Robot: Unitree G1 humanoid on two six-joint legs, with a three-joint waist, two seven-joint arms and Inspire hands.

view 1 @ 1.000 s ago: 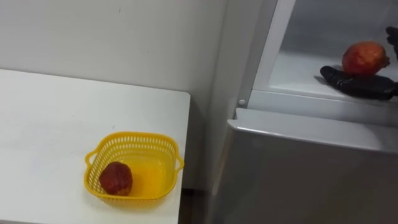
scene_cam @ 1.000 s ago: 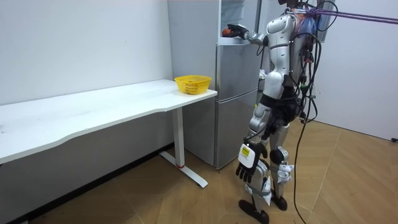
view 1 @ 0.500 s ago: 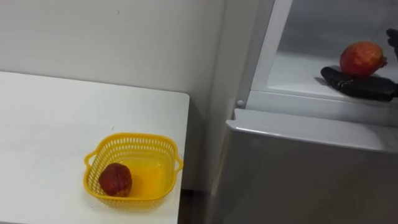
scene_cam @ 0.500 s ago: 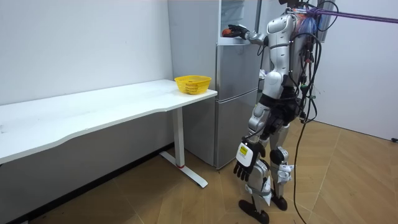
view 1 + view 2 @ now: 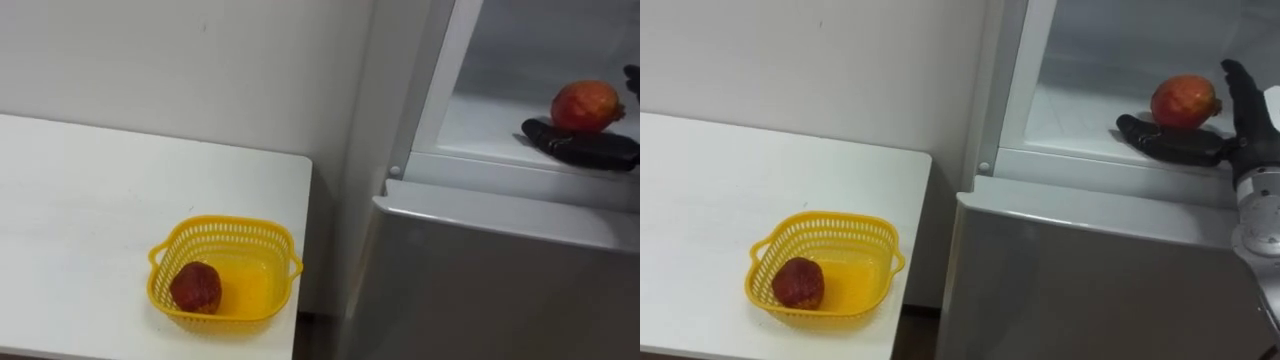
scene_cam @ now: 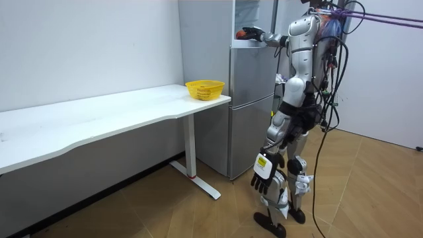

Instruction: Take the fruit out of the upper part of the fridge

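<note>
A red-orange fruit point(image 5: 1184, 101) rests on the white shelf point(image 5: 1080, 115) of the open upper fridge compartment. My right hand point(image 5: 1185, 145) reaches into that compartment. Its thumb lies on the shelf just in front of the fruit and its straight fingers point(image 5: 1241, 92) stand up to the fruit's right. The hand is open and cups the fruit loosely. In the room view I stand upright before the fridge point(image 6: 251, 99), and my left hand point(image 6: 263, 173) hangs relaxed by my thigh.
A yellow basket point(image 5: 225, 223) sits near the right end of the white table point(image 5: 80, 200), with a dark red fruit point(image 5: 196, 287) in it. The shut grey lower fridge door point(image 5: 500, 280) fills the space below the compartment. A narrow gap separates table and fridge.
The eye view has shifted slightly, so the camera moved. My right hand stays cupped beside the fruit on the shelf. My left hand stayed almost still at my side.
</note>
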